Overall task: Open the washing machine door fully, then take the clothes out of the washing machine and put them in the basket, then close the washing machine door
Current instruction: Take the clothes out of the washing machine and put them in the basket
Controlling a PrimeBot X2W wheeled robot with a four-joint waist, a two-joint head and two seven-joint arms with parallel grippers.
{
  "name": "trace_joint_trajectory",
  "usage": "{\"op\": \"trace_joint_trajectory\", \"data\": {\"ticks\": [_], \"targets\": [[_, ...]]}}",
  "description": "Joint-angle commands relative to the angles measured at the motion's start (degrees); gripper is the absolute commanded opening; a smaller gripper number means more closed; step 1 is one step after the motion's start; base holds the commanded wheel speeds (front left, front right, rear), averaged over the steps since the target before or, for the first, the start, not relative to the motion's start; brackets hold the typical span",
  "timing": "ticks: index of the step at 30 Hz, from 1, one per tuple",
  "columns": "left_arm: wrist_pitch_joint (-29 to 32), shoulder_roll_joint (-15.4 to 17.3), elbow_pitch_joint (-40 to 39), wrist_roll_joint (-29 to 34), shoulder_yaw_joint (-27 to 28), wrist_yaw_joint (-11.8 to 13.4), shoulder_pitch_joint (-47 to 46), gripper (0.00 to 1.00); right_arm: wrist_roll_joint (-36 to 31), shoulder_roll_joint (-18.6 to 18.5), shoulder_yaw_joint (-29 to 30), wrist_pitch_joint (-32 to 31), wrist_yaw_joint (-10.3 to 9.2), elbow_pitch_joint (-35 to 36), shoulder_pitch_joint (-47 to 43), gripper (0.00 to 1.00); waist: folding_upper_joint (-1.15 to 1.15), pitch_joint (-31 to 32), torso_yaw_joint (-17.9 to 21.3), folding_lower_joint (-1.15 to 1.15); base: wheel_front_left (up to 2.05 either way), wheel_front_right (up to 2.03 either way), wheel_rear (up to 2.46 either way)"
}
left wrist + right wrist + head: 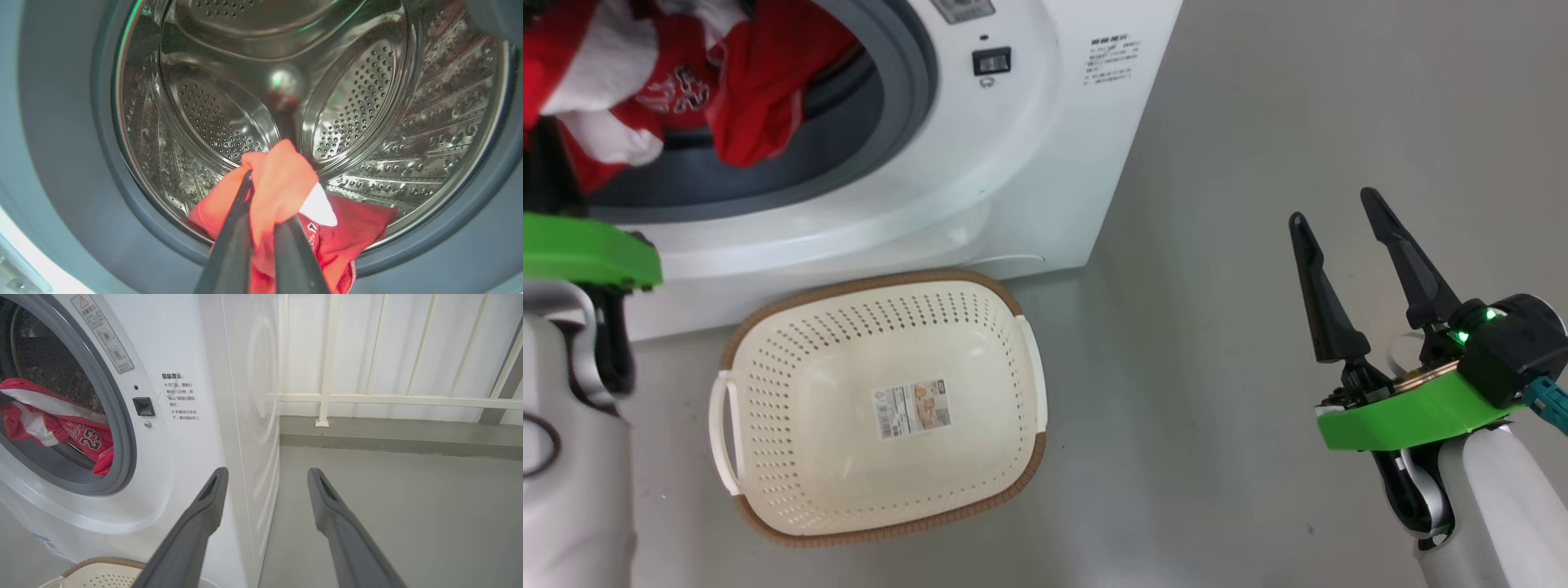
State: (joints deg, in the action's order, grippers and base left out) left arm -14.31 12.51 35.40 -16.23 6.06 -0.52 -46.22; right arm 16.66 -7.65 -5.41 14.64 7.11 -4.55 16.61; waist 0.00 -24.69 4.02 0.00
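Note:
The washing machine (1029,163) stands with its round mouth open; its door is out of view. Red and white clothes (752,90) bulge out over the grey ring. In the left wrist view my left gripper (265,200) is shut on a fold of the red clothes (282,179) at the drum mouth. In the right wrist view a red jersey (53,424) with the number 23 lies in the opening. The cream basket (792,425) sits on the floor below the machine with only its label inside. My right gripper (1333,206) hangs open and holds nothing, off to the right.
My left arm's green mount (588,253) sits at the left edge, beside the machine's front. Bare grey floor (1258,408) lies between basket and right arm. A white railing (367,396) and wall stand behind the machine's side. The basket's rim (102,571) lies to the left of the right fingers.

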Motion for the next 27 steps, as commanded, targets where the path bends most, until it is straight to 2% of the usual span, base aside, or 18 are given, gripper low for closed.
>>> {"op": "trace_joint_trajectory", "data": {"ticks": [1,10,19,27], "targets": [[-0.7,1.9,-3.6,0.0,1.7,0.1,2.3,0.0,-0.1,-0.5,-0.6,0.4,0.37,1.3,-1.1,1.0,0.0,1.6,-0.6,0.0,0.0,0.0,0.0],[-0.3,-0.6,-16.4,-0.6,2.5,0.9,12.8,0.0,0.2,0.2,-0.2,0.4,0.37,1.0,-3.3,1.0,0.0,6.3,-1.1,0.0,0.0,0.0,0.0],[5.4,-3.1,-31.9,-1.5,0.8,2.2,22.3,0.0,0.3,0.8,0.3,0.4,0.37,0.9,-4.8,1.0,0.0,9.3,-1.8,0.0,0.0,0.0,0.0],[8.2,-5.2,-42.2,-1.7,-0.3,3.9,30.3,0.0,0.4,1.0,0.3,0.4,0.37,0.7,-5.7,1.0,0.0,10.8,-2.2,0.0,0.0,0.0,0.0]]}}
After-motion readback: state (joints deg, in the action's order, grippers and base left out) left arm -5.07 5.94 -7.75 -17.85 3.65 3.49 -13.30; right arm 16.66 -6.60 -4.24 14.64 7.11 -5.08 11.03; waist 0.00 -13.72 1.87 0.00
